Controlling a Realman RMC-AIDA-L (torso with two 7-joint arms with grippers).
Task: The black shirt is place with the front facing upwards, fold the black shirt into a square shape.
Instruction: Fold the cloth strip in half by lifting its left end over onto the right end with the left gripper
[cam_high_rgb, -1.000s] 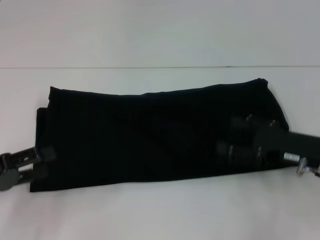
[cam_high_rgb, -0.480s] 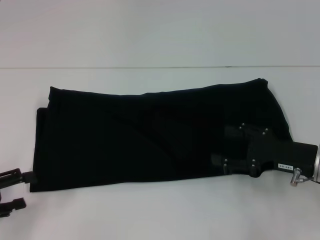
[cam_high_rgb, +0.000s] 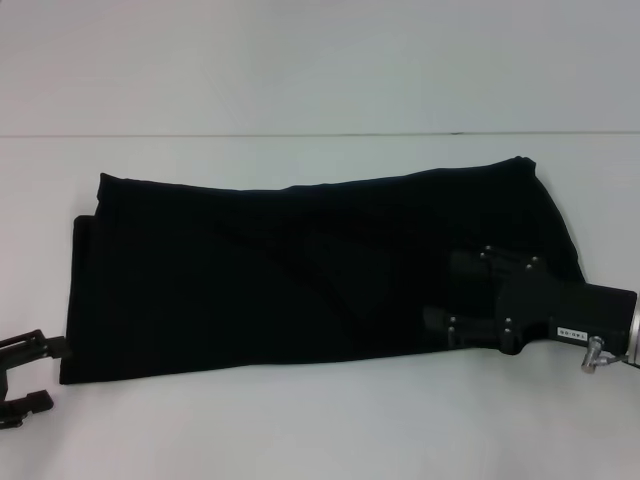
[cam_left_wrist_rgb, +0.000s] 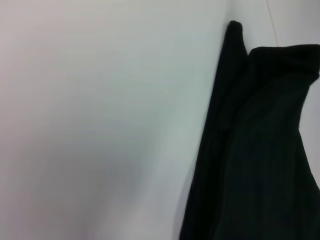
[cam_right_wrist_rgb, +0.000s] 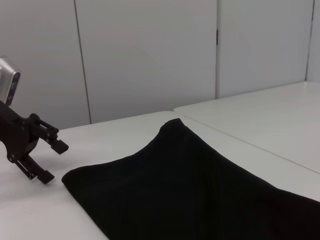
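The black shirt (cam_high_rgb: 300, 270) lies folded into a long band across the white table (cam_high_rgb: 300, 430), with no lettering showing. My left gripper (cam_high_rgb: 45, 372) hangs open just off the shirt's near left corner, touching nothing. The right wrist view shows that same left gripper (cam_right_wrist_rgb: 54, 161) beside the end of the black shirt (cam_right_wrist_rgb: 190, 190). My right gripper (cam_high_rgb: 445, 292) lies over the shirt's right end, near its front edge, with its fingers spread apart. In the left wrist view, the edge of the black shirt (cam_left_wrist_rgb: 260, 150) lies next to bare table.
A seam (cam_high_rgb: 320, 134) runs across the table behind the shirt. A second white tabletop (cam_right_wrist_rgb: 260, 115) adjoins beyond the shirt in the right wrist view, with grey wall panels (cam_right_wrist_rgb: 150, 55) behind.
My left gripper has drawn back from the shirt's left edge toward the near left corner of the table. The right gripper has barely moved.
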